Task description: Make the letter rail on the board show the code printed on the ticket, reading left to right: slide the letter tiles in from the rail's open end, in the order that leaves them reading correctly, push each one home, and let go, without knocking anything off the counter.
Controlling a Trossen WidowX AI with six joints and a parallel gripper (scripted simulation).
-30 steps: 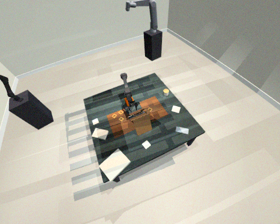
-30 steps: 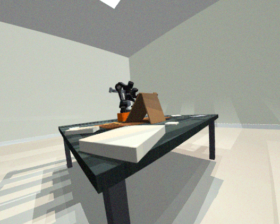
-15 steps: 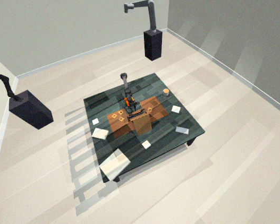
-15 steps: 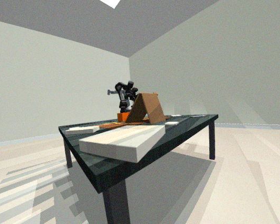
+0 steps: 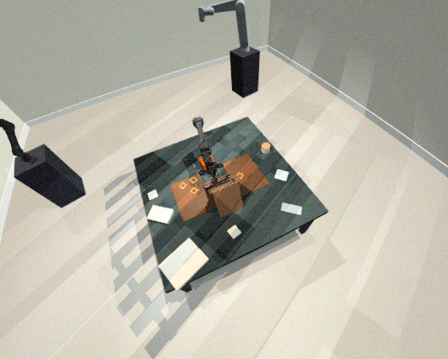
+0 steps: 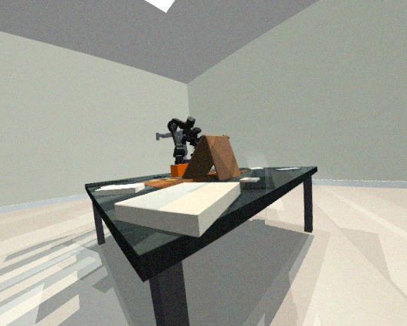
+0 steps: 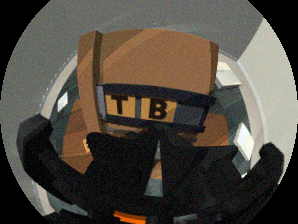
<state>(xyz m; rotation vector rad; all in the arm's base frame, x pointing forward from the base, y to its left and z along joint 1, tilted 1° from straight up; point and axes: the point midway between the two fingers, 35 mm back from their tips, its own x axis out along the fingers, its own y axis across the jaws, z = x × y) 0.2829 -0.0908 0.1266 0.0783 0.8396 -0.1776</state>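
Observation:
The brown board [image 5: 228, 200] [image 6: 226, 158] [image 7: 155, 57] stands like a tent, with the dark letter rail [image 7: 160, 92] across its near face. In the wrist view a T tile [image 7: 120, 105] sits at the rail's left and a B tile [image 7: 158, 109] right of it, a narrow dark gap between them. The rail's right part holds no tile. My gripper [image 7: 160, 125] is shut and empty, its tips just below the rail near the B. The ticket is hidden. Loose tiles [image 5: 183, 185] [image 5: 193, 179] [image 5: 194, 190] lie left of the board, and another tile [image 5: 240, 175] lies right; their letters are unreadable.
Brown mats [image 5: 189, 208] [image 5: 254, 180] flank the board. A large pale block [image 5: 184, 264] [image 6: 179, 205] lies at a table corner. Smaller pale slabs [image 5: 160, 213] [image 5: 292, 208] [image 5: 234, 231] and an orange-topped cup [image 5: 265, 148] stand around. Two other arms stand on pedestals beyond the table.

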